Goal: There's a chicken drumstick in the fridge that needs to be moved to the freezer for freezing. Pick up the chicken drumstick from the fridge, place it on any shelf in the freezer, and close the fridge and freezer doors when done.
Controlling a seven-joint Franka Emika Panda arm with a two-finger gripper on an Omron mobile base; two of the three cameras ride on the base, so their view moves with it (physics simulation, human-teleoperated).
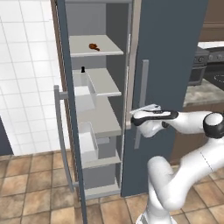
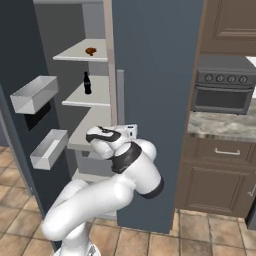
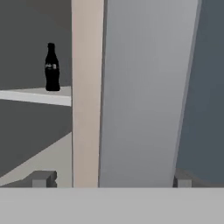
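The left door (image 2: 15, 50) of the slate-blue appliance stands open and carries white bins (image 2: 31, 95) and a black panel, so this section is the fridge (image 1: 94, 113). The reddish-brown chicken drumstick (image 1: 93, 47) (image 2: 90, 51) lies on its top shelf (image 1: 107, 49). To the right, the plain freezer door (image 1: 175, 65) (image 2: 155, 75) is shut. My gripper (image 1: 132, 117) (image 2: 129, 131) (image 3: 111, 179) is open at mid height against that door's left edge. Its fingertips (image 3: 41, 179) straddle the beige door edge and a broad grey band that looks like the bar handle (image 1: 142, 100). Nothing is held.
A small dark bottle (image 1: 82, 70) (image 2: 87, 83) (image 3: 52, 68) stands on the second shelf. The open door's long handle (image 1: 61, 131) juts out on the left. A stove (image 2: 222, 90) and a stone counter (image 2: 220, 122) over brown cabinets lie to the right. Tiled floor lies in front.
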